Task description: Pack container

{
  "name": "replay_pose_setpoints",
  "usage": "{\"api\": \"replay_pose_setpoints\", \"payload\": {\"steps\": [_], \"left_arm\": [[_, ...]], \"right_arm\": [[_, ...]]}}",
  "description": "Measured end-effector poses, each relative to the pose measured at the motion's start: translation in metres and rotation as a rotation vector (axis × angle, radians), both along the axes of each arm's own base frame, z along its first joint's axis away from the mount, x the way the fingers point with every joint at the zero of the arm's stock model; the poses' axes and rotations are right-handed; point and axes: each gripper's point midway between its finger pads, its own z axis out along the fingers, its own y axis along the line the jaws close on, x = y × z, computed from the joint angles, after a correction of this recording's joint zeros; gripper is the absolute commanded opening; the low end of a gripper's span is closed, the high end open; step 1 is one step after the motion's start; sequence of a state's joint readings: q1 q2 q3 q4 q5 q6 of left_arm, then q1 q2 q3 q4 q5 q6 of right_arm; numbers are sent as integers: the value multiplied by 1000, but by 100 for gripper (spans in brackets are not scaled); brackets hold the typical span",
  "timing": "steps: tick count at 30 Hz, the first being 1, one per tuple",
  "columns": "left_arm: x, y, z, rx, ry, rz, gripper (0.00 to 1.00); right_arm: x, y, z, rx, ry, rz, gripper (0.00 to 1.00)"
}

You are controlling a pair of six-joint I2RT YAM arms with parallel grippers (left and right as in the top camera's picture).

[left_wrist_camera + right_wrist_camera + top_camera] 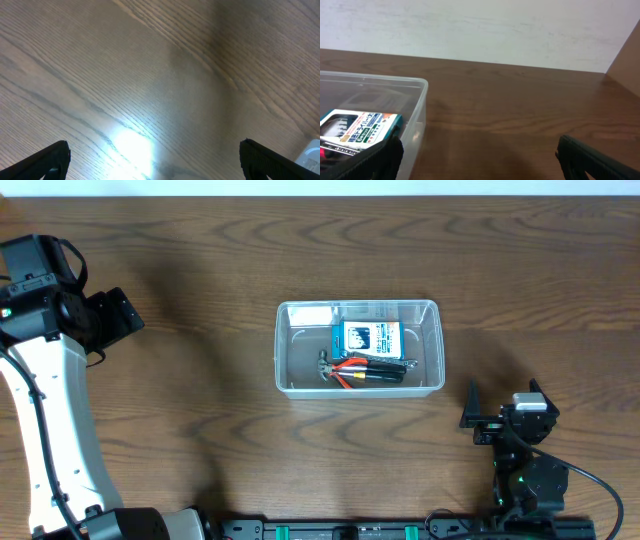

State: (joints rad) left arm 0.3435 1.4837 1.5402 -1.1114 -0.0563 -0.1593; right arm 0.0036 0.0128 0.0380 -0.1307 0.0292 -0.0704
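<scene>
The clear plastic container (pixel 282 350) sits mid-table. Inside it lie a blue-and-white box (pixel 365 337) and hand tools with red and black handles (pixel 362 370). My left gripper (pixel 112 320) hangs far to the left of the container, open; its wrist view shows only bare wood between the fingers (pixel 50 160). My right gripper (pixel 503 405) stands open just right of the container's near right corner, holding nothing. In the right wrist view the container's wall (pixel 417 107) and the box (pixel 360 127) lie beside the left finger (pixel 380 160).
Brown wood-grain tabletop (pixel 200 400) surrounds the container. A white wall (pixel 480 25) rises behind the table's far edge. A pale, clear-looking corner (pixel 312 152) peeks in at the right edge of the left wrist view.
</scene>
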Motion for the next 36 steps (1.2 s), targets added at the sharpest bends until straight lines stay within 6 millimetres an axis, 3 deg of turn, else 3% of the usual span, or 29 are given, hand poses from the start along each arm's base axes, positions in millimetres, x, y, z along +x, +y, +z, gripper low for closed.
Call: {"api": "replay_pose_setpoints", "payload": {"steps": [28, 32, 36], "left_arm": [[-1, 0, 2, 2, -5, 0, 98], [-14, -7, 15, 17, -47, -7, 98], [-35, -33, 47, 54, -165, -64, 98]], "right_arm": [[0, 0, 0, 0, 0, 0, 99], [0, 0, 0, 0, 0, 0, 99], [0, 0, 0, 0, 0, 0, 99]]}}
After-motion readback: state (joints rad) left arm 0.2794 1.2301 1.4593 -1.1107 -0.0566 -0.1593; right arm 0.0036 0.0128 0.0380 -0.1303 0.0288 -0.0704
